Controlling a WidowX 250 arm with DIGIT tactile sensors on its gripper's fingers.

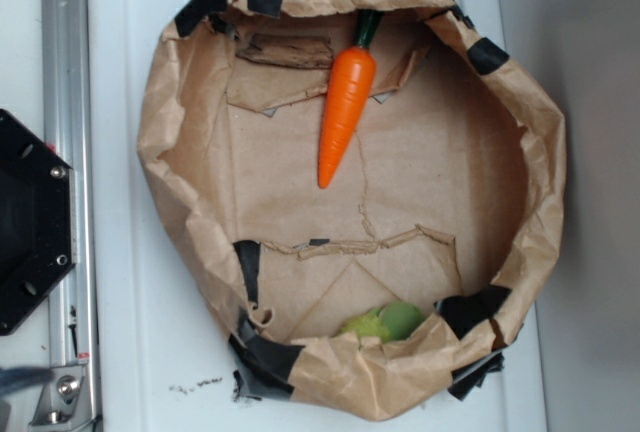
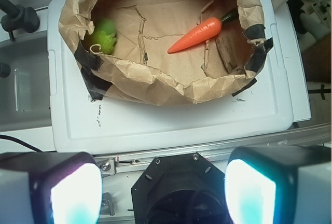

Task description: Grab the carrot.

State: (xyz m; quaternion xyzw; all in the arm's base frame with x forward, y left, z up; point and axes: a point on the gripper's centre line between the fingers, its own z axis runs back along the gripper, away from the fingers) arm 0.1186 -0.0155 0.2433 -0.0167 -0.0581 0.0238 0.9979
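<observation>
Pincer (image 2: 158, 193) spread wide and holding nothing in the wrist view, its two pale glowing fingers (image 2: 75, 193) framing the bottom edge, well back from the paper bag (image 2: 155, 86). That puts us at the very start: the approach has not begun, by my reading. The carrot (image 2: 195, 35) lies on the bag's floor toward the far right wall, tip pointing left and slightly toward the camera, green stem tucked against the paper. A fuzzy green toy (image 2: 104, 37) sits apart at the left wall. The next move calls for travelling forward over the rolled rim, turning the fingers across the carrot's slant, then dropping in.

Over to the exterior view: no pincer visible here, only the black base (image 1: 30, 222) at the left edge. The carrot (image 1: 345, 102) lies near the top of the bag, touching nothing but paper. The bag rests on a white plastic surface (image 1: 115, 152), a metal rail (image 1: 65, 102) alongside, grey floor to the right.
</observation>
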